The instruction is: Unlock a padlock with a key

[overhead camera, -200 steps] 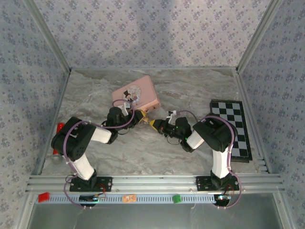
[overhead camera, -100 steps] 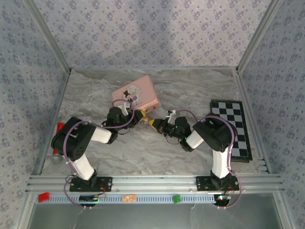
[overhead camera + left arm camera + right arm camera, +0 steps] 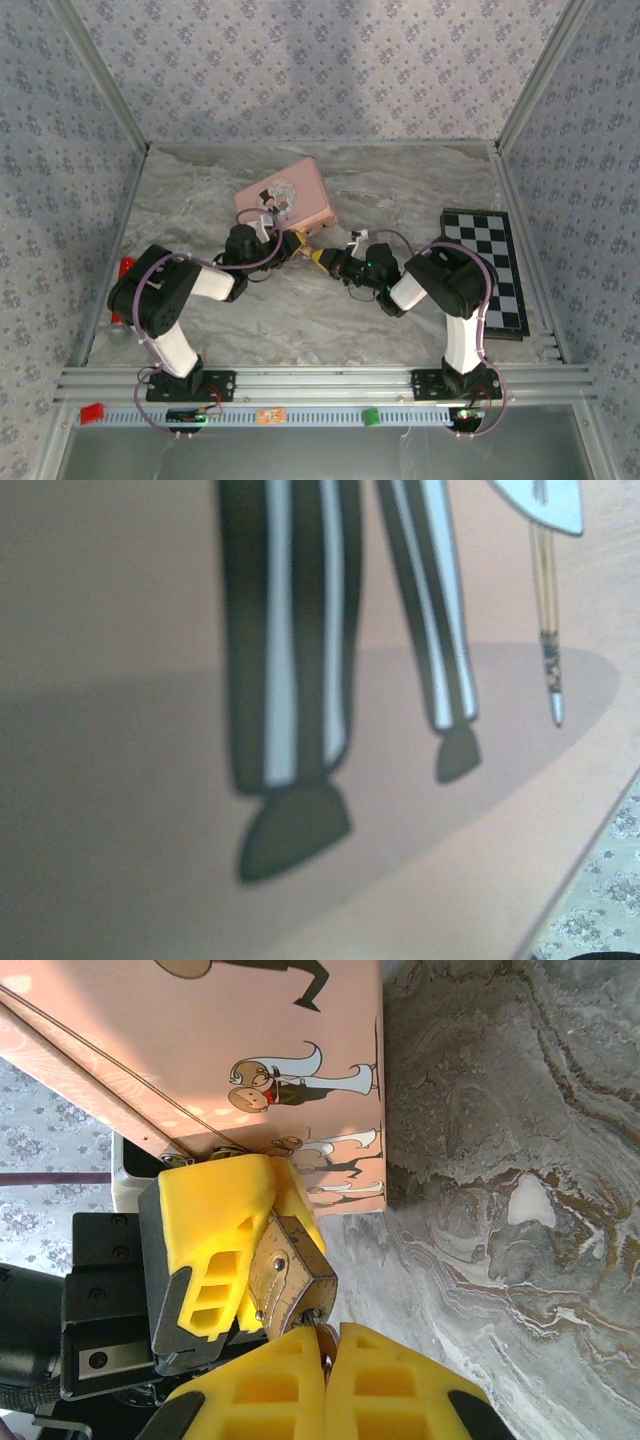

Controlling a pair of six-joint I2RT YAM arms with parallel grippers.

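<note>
The pink tin (image 3: 285, 198) lies at 11 o'clock from the two hands, its near corner crowding them. A checkered board (image 3: 487, 268) sits at 3 o'clock on the marble worktop (image 3: 400, 190), and a red object (image 3: 124, 268) at the 9 o'clock edge is too small to identify. The brass padlock (image 3: 292, 1278) is just beside the tin's corner, clamped in the left hand (image 3: 291, 244), whose fingers cover the shackle. The right hand (image 3: 325, 1360) is closed, its tips meeting the padlock at 4 o'clock; whatever they pinch is hidden. From the left wrist, the tin's print is blurred.
</note>
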